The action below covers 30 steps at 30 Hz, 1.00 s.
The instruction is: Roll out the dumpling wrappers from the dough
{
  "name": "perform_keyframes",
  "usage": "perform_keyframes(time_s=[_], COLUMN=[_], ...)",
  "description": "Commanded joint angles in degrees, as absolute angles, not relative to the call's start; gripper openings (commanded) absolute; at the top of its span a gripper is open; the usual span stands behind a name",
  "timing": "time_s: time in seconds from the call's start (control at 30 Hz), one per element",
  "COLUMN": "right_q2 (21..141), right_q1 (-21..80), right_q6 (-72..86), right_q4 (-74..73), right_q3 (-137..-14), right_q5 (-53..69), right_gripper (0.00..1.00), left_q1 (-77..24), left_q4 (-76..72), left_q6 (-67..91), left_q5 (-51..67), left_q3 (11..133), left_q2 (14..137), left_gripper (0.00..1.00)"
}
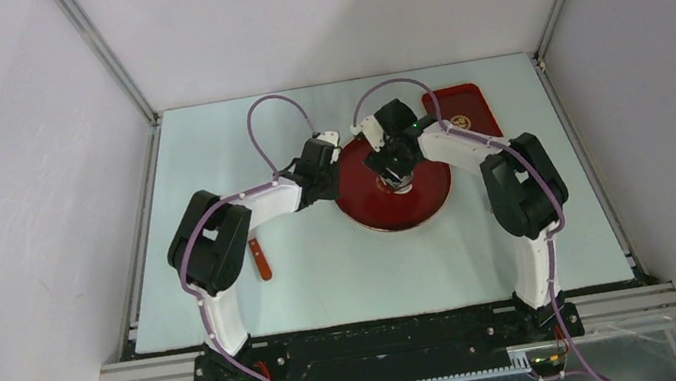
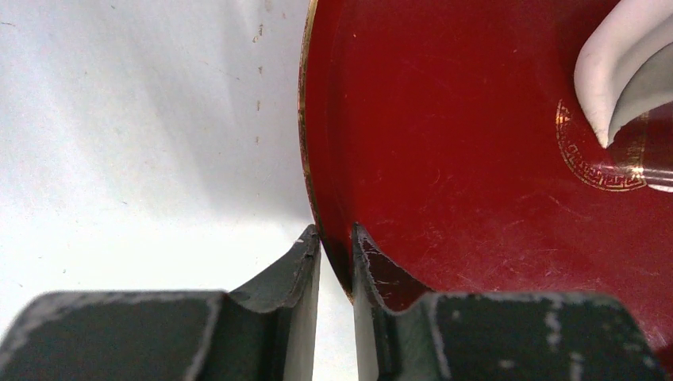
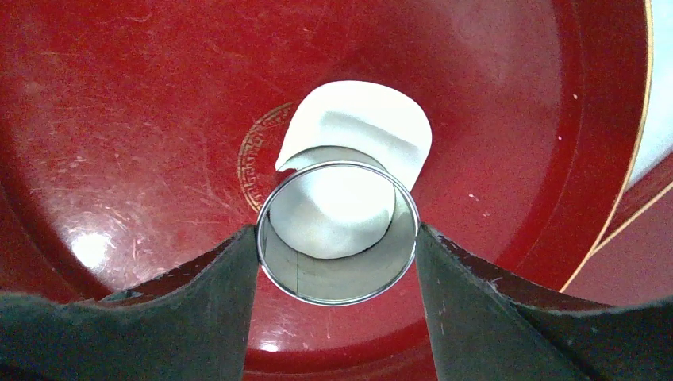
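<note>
Right wrist | right gripper [image 3: 337, 238] clamps ring cutter [image 3: 343, 279] over dough [image 3: 361, 119] | left gripper [image 2: 336, 238] nips red plate [image 2: 444, 159] rim | dough looks soft, tearable: lift by edge

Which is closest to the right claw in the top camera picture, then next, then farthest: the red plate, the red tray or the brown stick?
1. The red plate: right under the right claw.
2. The red tray: behind it, toward the right.
3. The brown stick: far across on the left side.
</note>
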State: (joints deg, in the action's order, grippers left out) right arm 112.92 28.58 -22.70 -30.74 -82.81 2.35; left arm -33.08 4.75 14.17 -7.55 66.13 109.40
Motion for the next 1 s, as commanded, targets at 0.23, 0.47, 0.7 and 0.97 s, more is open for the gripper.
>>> perform_keyframes(time_s=[0.23, 0.47, 0.7, 0.97], right_q2=[124.04, 124.2, 122.78, 123.76], right_q1=[30.64, 28.78, 28.64, 30.11], right_q6=[-25.36, -26.5, -28.96, -27.48], right_q4=[-52.9, -58.25, -60.14, -57.07], right_q3=[-89.3, -88.82, -86.27, -88.45], right_q5=[1.58, 5.83, 6.62, 6.38], right_gripper=[0.08, 0.06, 0.05, 0.03], left_q1=[-32.61, -32.56, -32.55, -32.59], left_q4=[3.83, 3.46, 3.19, 3.12], left_q6=[14.17, 14.06, 14.02, 13.97], left_q5=[-10.19, -10.32, -10.56, -10.81], left_q3=[66.41, 66.02, 65.71, 65.74], left_q2=[109.05, 108.64, 108.33, 108.28], left_gripper=[0.23, 0.22, 0.22, 0.22])
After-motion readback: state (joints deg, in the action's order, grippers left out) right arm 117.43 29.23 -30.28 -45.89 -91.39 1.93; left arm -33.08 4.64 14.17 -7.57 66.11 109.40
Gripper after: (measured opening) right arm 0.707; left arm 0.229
